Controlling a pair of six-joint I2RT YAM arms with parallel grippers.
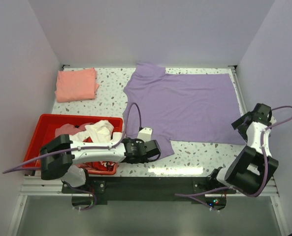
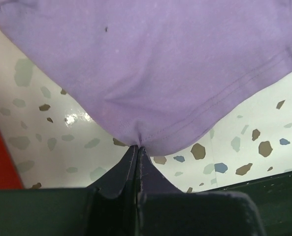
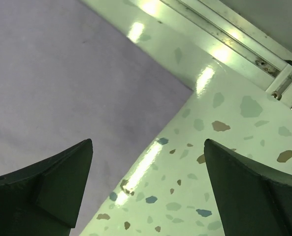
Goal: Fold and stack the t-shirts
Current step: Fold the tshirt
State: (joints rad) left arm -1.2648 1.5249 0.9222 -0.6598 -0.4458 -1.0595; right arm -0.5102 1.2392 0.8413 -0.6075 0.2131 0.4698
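Top external view shows you the left arm lying low along the near edge, reaching rightward past the red tray (image 1: 43,121), its left gripper (image 1: 157,152) at the near left corner of the lavender t-shirt (image 1: 185,103). On the left wrist view the left gripper (image 2: 137,148) has its fingers pressed together on a hemmed point of that lavender t-shirt (image 2: 150,64) and is pinching the cloth, which puckers right at the tips. The right arm is folded upright at the right side, with the right gripper (image 1: 240,123) beside the shirt's near right corner. On its wrist view the right gripper (image 3: 148,143) is spread wide and holds nothing — the cloth's edge (image 3: 62,83) runs below the gap, and you cannot tell whether the tips touch the surface. The shirt lies spread flat across the middle and right of the speckled terrazzo table (image 1: 200,150), which is closed in by pale plain walls, with a metal rail (image 3: 224,44) along its right edge. A folded salmon-pink t-shirt (image 1: 77,84) sits at the far left corner, well apart from the lavender one. The tray sits at the near left and holds crumpled tees — a white one (image 1: 100,130) and a dusty pink one (image 1: 66,130).
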